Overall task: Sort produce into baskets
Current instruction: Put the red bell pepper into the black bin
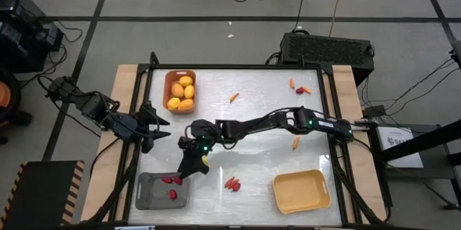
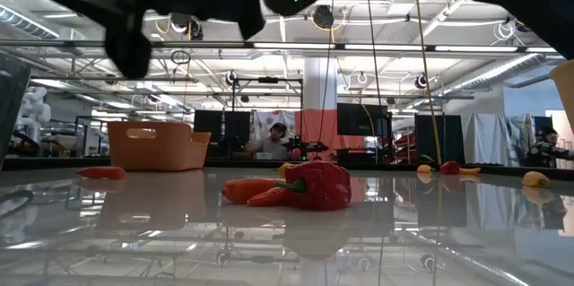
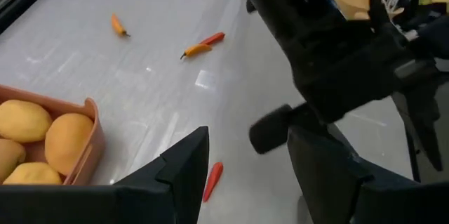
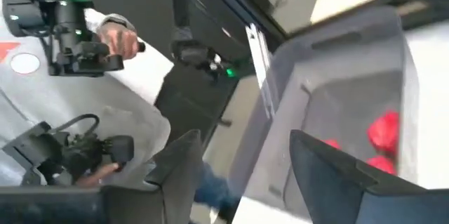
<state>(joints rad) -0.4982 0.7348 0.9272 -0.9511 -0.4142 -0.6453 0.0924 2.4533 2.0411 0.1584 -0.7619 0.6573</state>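
At the left edge of the high view, the left end effector is seen parked beside the surface's left rim, its dark fingers spread and nothing between them; in its own wrist view a small red chilli-like piece on the surface below shows in the gap. Just right of it, in the upper left of the surface, the shallow orange-brown plastic basket is already filled with round yellow-orange lemon-like fruits. Below, at lower left, the grey rounded plastic basket is seen to hold tiny red chilli-like pieces. Directly above its upper right corner the right end effector is poised, fingers parted and empty; its wrist view looks down past them onto the grey wall and the red pieces inside. A chilli drop into grey is judged to be the step in hand, with the release done.

Further right, a small cluster of red chilli pieces is left loose at lower centre. A thin orange carrot-like stick lies at upper centre, more orange sticks at upper right with a small red piece among them, and one at right of centre. The yellow plastic basket, lower right, is empty.

Next, a short reach rightward to the loose red cluster is called for, with a low pinch on one small piece.
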